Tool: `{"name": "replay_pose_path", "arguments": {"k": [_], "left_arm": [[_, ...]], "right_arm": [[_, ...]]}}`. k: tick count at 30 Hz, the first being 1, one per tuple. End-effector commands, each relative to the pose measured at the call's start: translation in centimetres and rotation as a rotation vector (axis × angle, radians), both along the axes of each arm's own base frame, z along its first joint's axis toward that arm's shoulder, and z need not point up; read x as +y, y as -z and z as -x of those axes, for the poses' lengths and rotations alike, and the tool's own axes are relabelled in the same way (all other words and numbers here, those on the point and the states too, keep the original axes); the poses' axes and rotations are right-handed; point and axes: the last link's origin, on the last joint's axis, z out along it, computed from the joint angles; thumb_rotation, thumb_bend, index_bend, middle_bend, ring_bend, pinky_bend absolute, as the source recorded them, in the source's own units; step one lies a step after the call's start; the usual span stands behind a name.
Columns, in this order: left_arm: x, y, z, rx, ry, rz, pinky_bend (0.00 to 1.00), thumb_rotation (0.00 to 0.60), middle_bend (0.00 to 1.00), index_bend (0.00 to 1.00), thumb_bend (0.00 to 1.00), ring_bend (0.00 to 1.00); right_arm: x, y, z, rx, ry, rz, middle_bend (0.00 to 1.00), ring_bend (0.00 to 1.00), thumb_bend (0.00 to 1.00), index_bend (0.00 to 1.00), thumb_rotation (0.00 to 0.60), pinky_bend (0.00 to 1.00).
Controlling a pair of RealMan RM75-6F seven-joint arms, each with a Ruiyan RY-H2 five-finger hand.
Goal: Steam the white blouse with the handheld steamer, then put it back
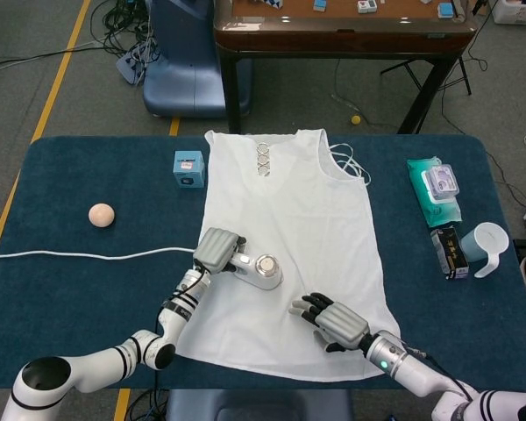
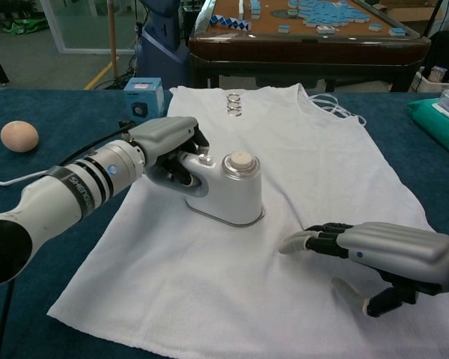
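Seen from the head view: white blouse spread flat on the blue table, neckline toward 12 o'clock, hem toward 6. Handheld steamer stood on the cloth in the blouse's lower left part, gripped by the left hand with fingers wrapped around the handle at the steamer's 9 o'clock side. White cord trailed off toward 9 o'clock across the table. Right hand lay at 4 o'clock of the steamer, near but apart from it, fingers spread and resting on the fabric, holding nothing. Off the blouse: small blue box just beside its upper left edge, beige ball farther toward 9 o'clock, wipes pack, dark carton and pale cup out at 3 o'clock. From the chest view: left hand closed around the handle of the steamer, base flat on the blouse. Right hand at 4 o'clock, fingertips touching the cloth, thumb tucked below, nothing held.
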Motion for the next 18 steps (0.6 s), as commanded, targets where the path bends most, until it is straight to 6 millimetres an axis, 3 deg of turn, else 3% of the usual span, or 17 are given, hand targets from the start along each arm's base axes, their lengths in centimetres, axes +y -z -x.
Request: {"name": "replay_pose_path", "arguments": {"k": [1, 18], "left_arm": [[0.6, -0.3, 0.5, 0.017, -0.004, -0.023, 0.76, 0.600, 0.81, 0.78, 0.29, 0.69], [3.2, -2.3, 4.7, 0.050, -0.075, -0.124, 0.76, 0.600, 0.80, 0.78, 0.29, 0.69]], "right_arm": [[0.0, 0.0, 0.0, 0.000, -0.001, -0.001, 0.08, 0.00, 0.70, 0.00, 0.593, 0.03], [0.1, 0.2, -0.3, -0.001, -0.007, -0.008, 0.08, 0.00, 0.70, 0.00, 0.593, 0.03]]}}
